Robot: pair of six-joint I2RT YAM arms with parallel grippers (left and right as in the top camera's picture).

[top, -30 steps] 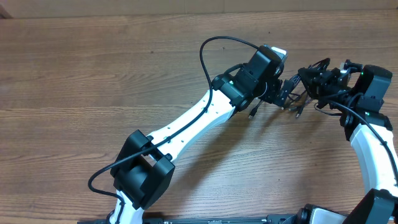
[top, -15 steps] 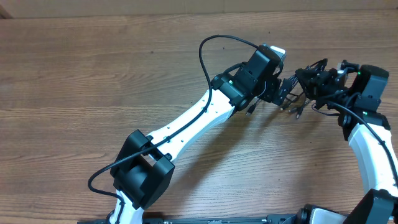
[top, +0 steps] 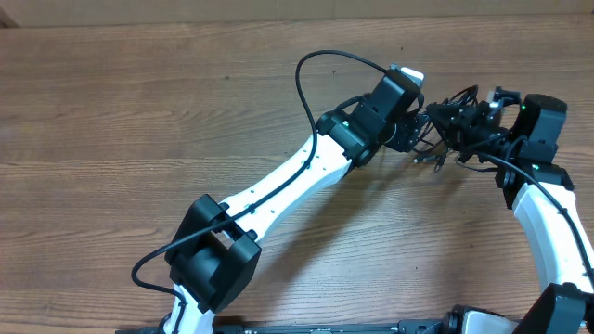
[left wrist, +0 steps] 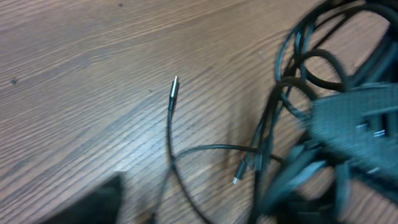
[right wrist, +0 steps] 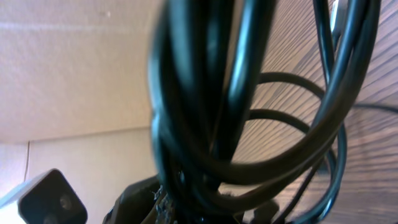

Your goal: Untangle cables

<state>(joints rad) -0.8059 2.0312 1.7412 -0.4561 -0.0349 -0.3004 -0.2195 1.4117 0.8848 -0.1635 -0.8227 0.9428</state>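
A: Where are the cables (top: 452, 139) found?
B: They are seen bunched between the two grippers, over the right side of the wooden table (top: 139, 111).
A: How are they held?
B: The bunch is clamped by the right gripper (top: 481, 125). The left gripper (top: 419, 137) is set against it; whether anything is grasped cannot be told. One silver plug (left wrist: 175, 84) hangs above the wood.
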